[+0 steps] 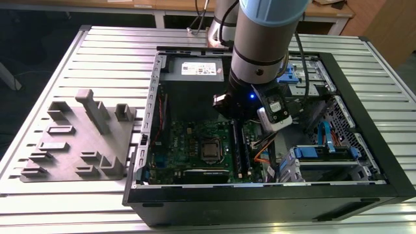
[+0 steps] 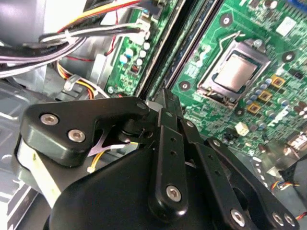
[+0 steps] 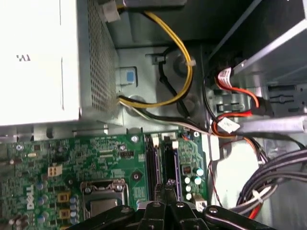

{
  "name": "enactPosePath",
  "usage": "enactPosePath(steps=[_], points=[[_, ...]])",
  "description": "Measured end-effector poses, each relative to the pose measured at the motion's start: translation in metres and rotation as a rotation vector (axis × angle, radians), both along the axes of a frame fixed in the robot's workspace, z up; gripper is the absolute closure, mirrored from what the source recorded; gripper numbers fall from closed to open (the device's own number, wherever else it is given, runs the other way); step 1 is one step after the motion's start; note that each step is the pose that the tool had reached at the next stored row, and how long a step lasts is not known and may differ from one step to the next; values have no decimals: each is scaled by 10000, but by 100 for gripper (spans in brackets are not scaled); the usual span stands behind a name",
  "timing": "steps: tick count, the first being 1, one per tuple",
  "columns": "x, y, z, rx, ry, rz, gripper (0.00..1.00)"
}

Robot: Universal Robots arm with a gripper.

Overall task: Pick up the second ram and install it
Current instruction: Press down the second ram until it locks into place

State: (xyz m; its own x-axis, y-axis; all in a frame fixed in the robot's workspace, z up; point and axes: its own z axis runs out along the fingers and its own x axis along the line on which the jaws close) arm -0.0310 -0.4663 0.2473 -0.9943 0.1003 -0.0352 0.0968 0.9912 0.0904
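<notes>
Exterior view: one second ram point(image 1: 238, 146), a thin, flat dark board strip, apparently stands edge-on in the long slots of one green motherboard point(image 1: 188, 144), right of one square silver processor socket point(image 1: 209, 151).

Second wrist view: one black end effector point(image 2: 162, 98), tips drawn together just above those slots; contact with the strip unclear.

First wrist view: same closed tips over the slots.

Probably light, stiff, brittle; best gripped along the top edge.
</notes>
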Motion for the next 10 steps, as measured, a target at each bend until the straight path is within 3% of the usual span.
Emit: enactPosePath(steps=[3, 10], points=[[-2, 62, -25, 0, 0, 0, 93], [-32, 145, -119, -1, 1, 0, 93]])
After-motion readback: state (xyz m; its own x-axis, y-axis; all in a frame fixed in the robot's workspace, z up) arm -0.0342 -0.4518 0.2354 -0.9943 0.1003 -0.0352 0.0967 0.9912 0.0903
